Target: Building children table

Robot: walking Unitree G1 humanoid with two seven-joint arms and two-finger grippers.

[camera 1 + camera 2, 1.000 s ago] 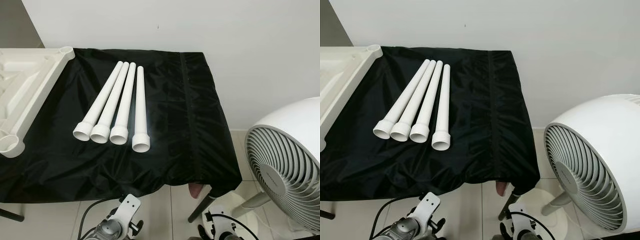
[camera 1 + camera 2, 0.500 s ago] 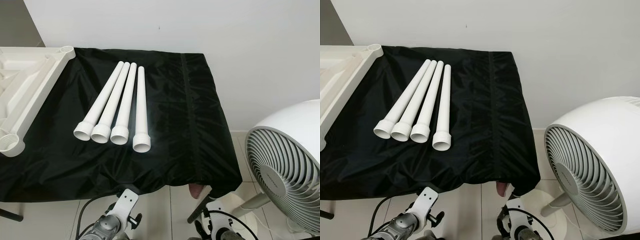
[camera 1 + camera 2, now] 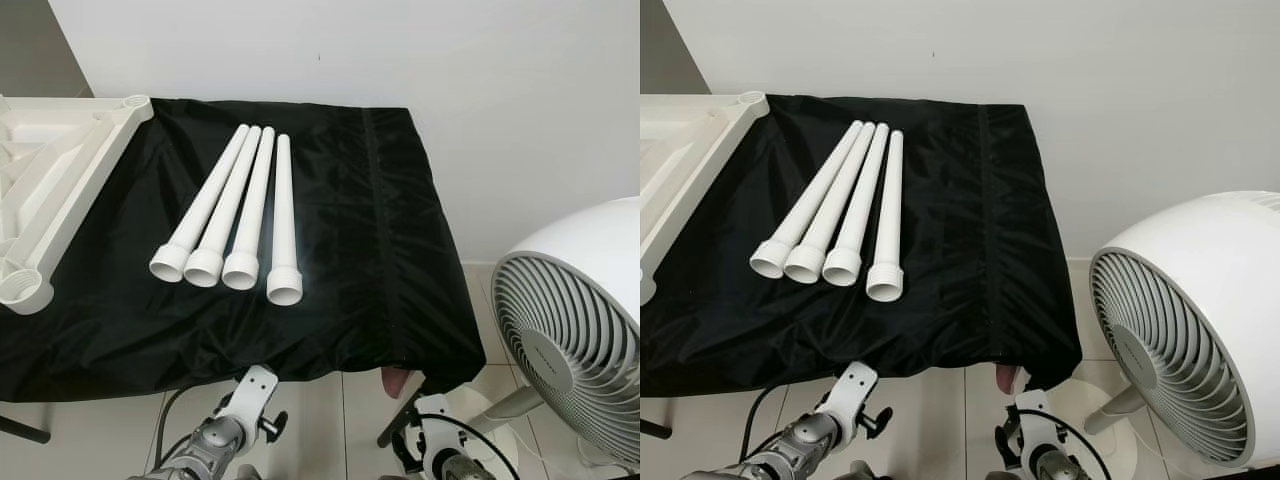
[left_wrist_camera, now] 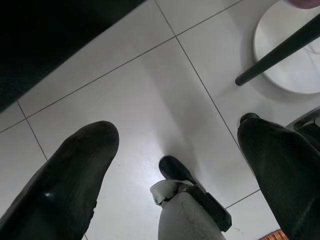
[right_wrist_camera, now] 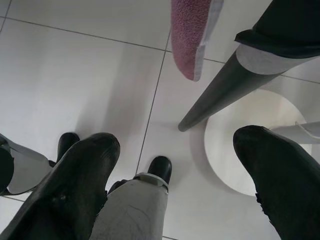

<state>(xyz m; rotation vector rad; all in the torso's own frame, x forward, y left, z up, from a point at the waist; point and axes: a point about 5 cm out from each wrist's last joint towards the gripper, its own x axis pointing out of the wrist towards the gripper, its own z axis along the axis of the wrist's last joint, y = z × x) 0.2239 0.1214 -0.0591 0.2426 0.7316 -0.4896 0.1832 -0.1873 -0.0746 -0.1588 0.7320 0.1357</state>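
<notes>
We see four white table legs point(image 3: 240, 212) lying side by side on the black cloth point(image 3: 360, 250) that covers the table, thick socket ends toward us, slim ends fanning close together toward the wall point(image 3: 400, 50). The three on the left touch along their lengths; the fourth sits just beside them, a little nearer to us at its socket end. Off to the left, the white tabletop point(image 3: 55, 195) rests upside down on the same cloth, its ribbed underside facing up and round leg sockets showing at its corners, well apart from the legs. To the right, past the edge of the cloth, a big white fan point(image 3: 575, 335) stands on the tiled floor point(image 4: 150, 90). Down low, both our arms hang below the table's front edge. Our left gripper point(image 4: 175, 170) points at the floor with its two black fingers point(image 4: 65, 180) spread wide, grasping nothing. Our right gripper point(image 5: 175, 175) is likewise released, fingers point(image 5: 70, 185) parted over the tiles, near a dark table leg point(image 5: 220, 92) and the fan's round white base point(image 5: 240, 135). A pink cloth point(image 5: 189, 35) hangs beside that leg.
</notes>
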